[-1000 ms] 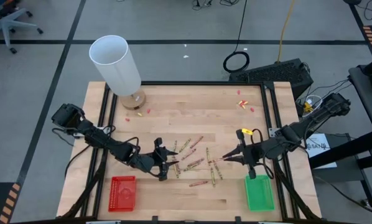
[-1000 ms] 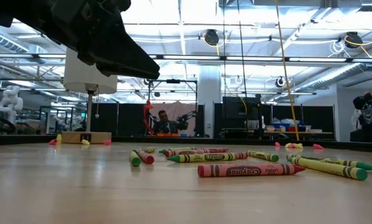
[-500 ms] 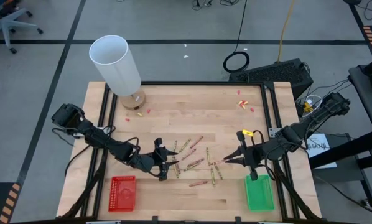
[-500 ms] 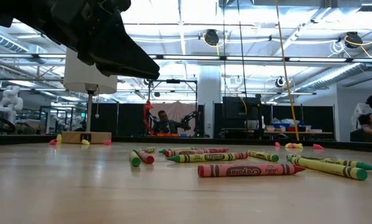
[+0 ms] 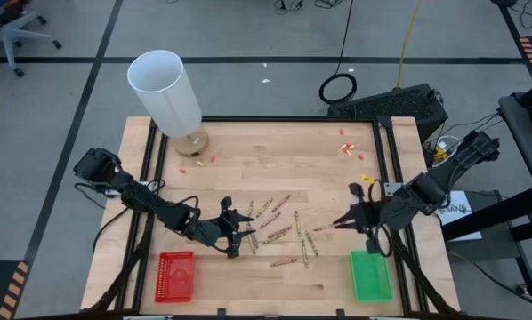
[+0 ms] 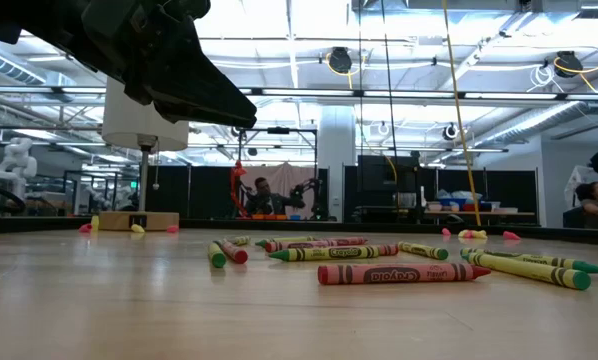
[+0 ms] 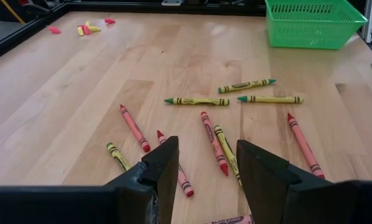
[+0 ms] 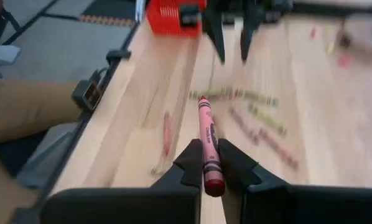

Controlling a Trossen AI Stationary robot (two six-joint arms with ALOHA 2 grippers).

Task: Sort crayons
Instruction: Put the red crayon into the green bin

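Since the earlier frame I note the right gripper (image 5: 348, 219) has drawn back toward the table's right edge, above the green tray (image 5: 371, 276). Its fingers (image 8: 234, 163) are clamped on a red crayon (image 8: 208, 144), lifted clear of the table (image 5: 319, 169). The left gripper (image 7: 204, 158) hangs parted and empty over the scattered crayons (image 5: 279, 231) mid-table. The red tray (image 5: 175, 276) sits near the front left.
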